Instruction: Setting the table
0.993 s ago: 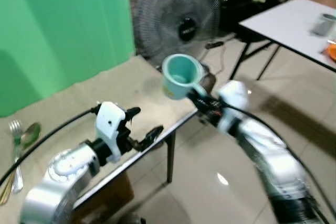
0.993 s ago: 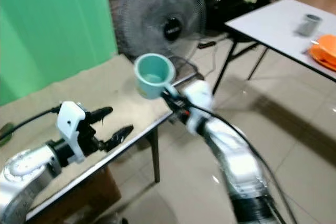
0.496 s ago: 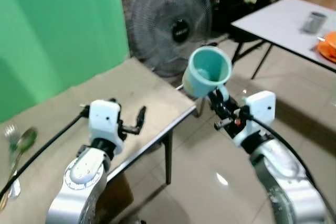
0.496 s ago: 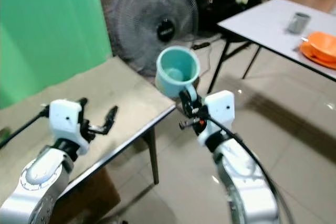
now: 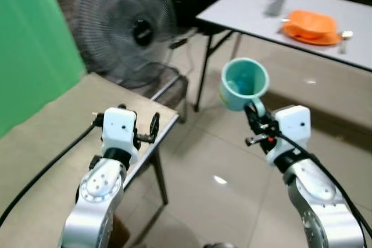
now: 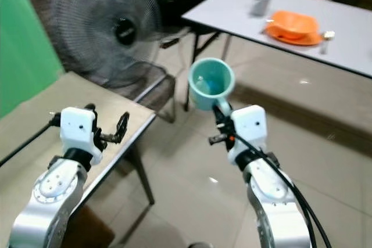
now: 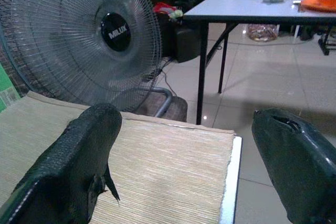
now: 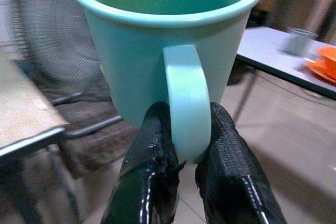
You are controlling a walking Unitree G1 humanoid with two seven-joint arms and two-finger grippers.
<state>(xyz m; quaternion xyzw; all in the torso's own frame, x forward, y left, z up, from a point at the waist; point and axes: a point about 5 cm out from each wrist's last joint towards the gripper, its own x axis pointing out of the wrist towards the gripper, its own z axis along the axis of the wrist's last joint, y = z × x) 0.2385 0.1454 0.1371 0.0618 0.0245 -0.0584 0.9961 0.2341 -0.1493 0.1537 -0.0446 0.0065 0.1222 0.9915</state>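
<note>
Right hand (image 5: 254, 121) pinches the handle of a light green mug (image 5: 244, 83), both black fingers (image 8: 152, 166) pressed tight on either side of the handle loop, seen close up in the right wrist view. Mug is held up in the air over the tiled floor (image 5: 232, 161), upright with its open mouth facing up, apart from both tables. Mug looks empty inside as far as can be seen. Left hand (image 5: 145, 135) hovers near the corner of the near table (image 5: 52, 137), fingers spread wide apart with nothing between them; the left wrist view shows the two fingertips (image 7: 89, 145) far apart over the woven beige mat (image 7: 168, 166) that covers the table top. Near table is at the robot's left, with a green backdrop (image 5: 29, 39) behind it. A standing fan (image 5: 125, 27) sits on the floor beyond the table corner, grille facing the robot. Farther off, ahead and to the right, a white table (image 5: 244, 10) on black legs carries a grey metal cup (image 5: 275, 4) and an orange bowl (image 5: 308, 22) resting on an orange plate (image 5: 305, 37), with a piece of cutlery (image 5: 344, 38) just beside the plate, too small to tell which kind. Dark clutter behind the fan, blurred. Black cable (image 5: 46, 169) runs along the left arm.
</note>
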